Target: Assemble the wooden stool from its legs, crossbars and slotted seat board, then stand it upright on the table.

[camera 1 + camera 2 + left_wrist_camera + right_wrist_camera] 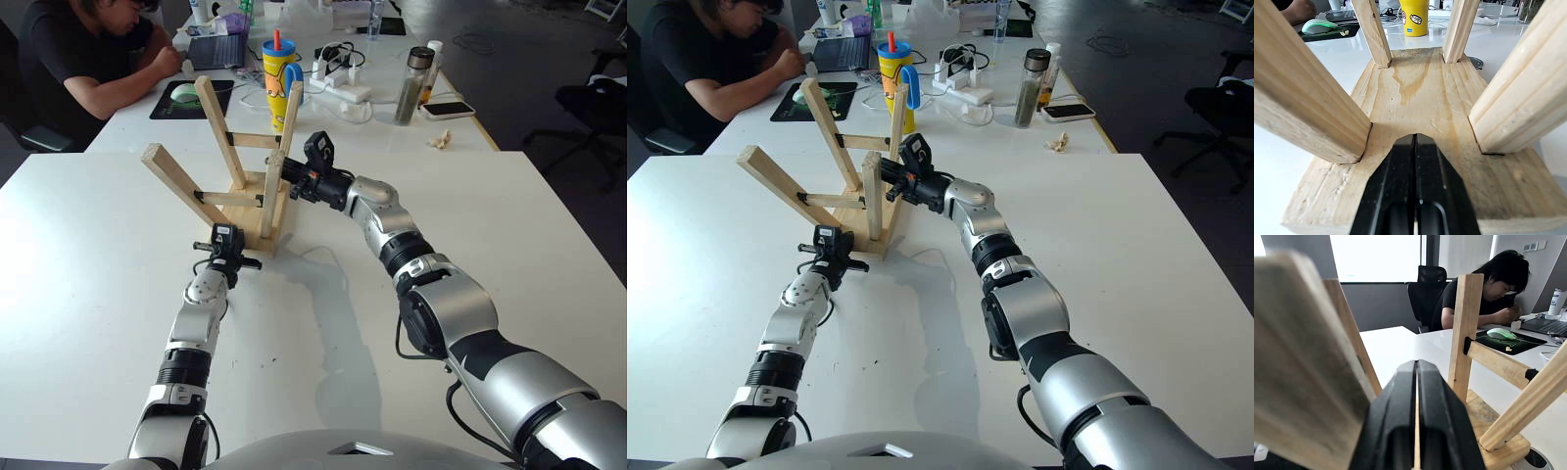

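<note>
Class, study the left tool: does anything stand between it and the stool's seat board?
Nothing visible does. The left tool, its fingers shut, sits right at the seat board's near edge, between two upturned legs. Whether it touches the board cannot be told.

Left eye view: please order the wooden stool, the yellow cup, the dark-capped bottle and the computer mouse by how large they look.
1. wooden stool, clearly the largest.
2. yellow cup and dark-capped bottle: they look about alike, so I do not rank them.
3. computer mouse, the smallest.
</note>
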Action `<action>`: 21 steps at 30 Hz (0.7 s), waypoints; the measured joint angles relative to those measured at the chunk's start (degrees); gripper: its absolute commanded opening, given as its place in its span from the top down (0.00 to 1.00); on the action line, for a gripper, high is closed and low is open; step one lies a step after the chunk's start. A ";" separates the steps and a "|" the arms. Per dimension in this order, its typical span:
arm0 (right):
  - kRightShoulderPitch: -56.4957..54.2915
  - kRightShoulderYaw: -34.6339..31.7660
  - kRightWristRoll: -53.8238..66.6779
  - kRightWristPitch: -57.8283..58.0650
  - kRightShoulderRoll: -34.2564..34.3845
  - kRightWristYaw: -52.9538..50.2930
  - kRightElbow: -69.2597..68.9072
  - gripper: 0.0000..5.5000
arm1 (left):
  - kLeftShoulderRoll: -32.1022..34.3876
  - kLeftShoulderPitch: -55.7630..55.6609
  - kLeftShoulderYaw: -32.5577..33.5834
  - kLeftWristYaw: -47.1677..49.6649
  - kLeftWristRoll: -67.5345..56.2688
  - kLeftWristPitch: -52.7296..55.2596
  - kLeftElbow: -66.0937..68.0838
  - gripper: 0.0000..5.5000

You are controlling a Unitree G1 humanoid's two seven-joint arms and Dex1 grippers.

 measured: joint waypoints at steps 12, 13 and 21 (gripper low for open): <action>8.38 7.13 -1.35 4.80 5.56 12.56 -17.79 1.00 | 4.29 -0.08 0.65 -3.96 -0.85 0.02 1.01 1.00; 9.89 7.75 -1.91 5.84 5.70 10.79 -20.20 1.00 | 4.38 -0.15 0.62 -4.24 -0.92 0.03 1.10 1.00; 37.54 11.75 -3.96 24.75 3.48 -4.46 -56.61 1.00 | 3.11 1.93 2.80 -0.30 -1.06 -2.84 -1.37 1.00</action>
